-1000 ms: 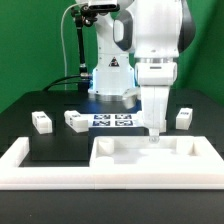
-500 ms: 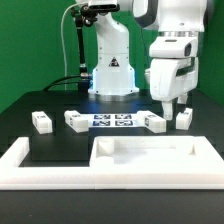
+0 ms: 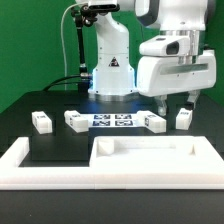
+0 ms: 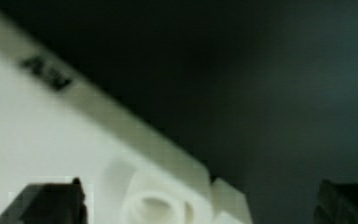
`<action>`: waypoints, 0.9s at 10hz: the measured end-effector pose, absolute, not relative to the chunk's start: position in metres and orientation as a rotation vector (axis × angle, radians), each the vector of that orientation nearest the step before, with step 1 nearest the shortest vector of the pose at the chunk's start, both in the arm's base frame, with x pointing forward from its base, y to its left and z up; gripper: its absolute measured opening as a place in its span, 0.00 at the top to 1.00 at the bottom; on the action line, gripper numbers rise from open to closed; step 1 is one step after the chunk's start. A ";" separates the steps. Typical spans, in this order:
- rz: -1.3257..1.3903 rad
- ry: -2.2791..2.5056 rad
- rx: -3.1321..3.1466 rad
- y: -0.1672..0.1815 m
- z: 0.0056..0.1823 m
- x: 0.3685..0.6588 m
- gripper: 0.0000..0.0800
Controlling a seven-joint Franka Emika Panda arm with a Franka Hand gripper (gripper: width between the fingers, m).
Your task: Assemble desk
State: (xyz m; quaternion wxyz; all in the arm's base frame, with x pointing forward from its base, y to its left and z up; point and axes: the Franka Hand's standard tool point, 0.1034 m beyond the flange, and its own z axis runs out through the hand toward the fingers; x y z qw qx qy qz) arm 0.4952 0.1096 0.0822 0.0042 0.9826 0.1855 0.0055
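The white desk tabletop [image 3: 150, 152] lies flat at the front, just behind the barrier wall. Four white legs stand behind it: two on the exterior view's left [image 3: 40, 121] [image 3: 76, 120], two on its right [image 3: 153, 122] [image 3: 183, 117]. My gripper [image 3: 176, 103] hangs above the two right legs, open and empty, touching nothing. In the wrist view its dark fingers [image 4: 43, 205] stand far apart. Below them lies a blurred white part [image 4: 87, 140] with a small tag and a round hole; I cannot tell which part it is.
The marker board [image 3: 113, 120] lies between the inner legs, in front of the robot base [image 3: 110, 75]. The long low white barrier wall [image 3: 30, 160] runs along the front and up the exterior view's left. A camera stand [image 3: 78, 50] rises at the back.
My gripper has risen from the tabletop's back rim, shifted toward the exterior view's right and turned at the wrist. The tabletop and the legs have not moved.
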 end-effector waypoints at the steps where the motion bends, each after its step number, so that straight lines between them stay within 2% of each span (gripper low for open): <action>1: -0.027 0.383 3.111 0.118 0.087 0.485 0.19; 3: 0.025 0.222 3.135 0.132 0.084 0.482 0.19; 6: -0.013 -0.108 3.163 0.134 0.083 0.478 0.19; 7: -0.186 -0.205 3.152 0.128 0.081 0.461 0.19; 9: -0.369 -0.395 3.154 0.127 0.075 0.443 0.19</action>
